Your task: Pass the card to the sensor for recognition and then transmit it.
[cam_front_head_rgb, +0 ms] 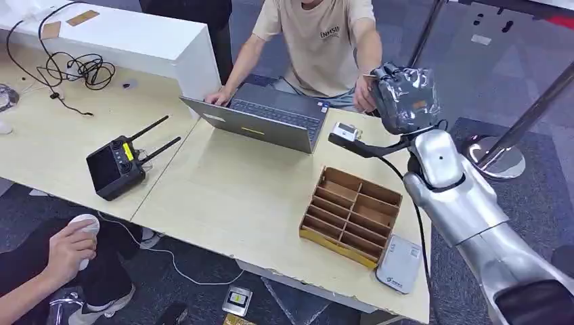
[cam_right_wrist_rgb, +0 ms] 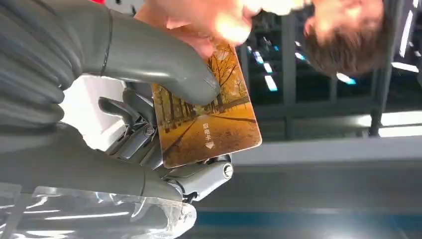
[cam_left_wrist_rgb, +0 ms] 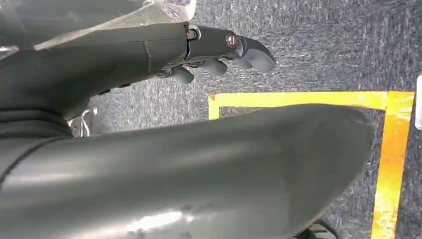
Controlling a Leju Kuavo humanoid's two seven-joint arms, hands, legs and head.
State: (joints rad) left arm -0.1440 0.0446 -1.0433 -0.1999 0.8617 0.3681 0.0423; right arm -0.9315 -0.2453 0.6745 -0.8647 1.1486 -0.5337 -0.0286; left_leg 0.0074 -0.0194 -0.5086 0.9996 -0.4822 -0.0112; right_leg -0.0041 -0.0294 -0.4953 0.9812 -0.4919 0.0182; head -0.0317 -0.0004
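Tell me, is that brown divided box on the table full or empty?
Empty: the cardboard organizer shows only bare compartments and dividers in the head view.

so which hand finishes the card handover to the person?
Right. The right hand already holds the card, raised at the person's hand. The left hand hangs over the floor.

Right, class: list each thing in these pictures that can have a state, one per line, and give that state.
card: held upright in the right robot hand, a person's fingers touching its far edge.
left robot hand: holds nothing, fingers open, over the floor.
laptop: open, person's hand on its keyboard.
cardboard organizer: compartments empty.
remote controller: lying flat, antennas out, screen dark.
white sensor pad: flat on table edge, nothing on it.
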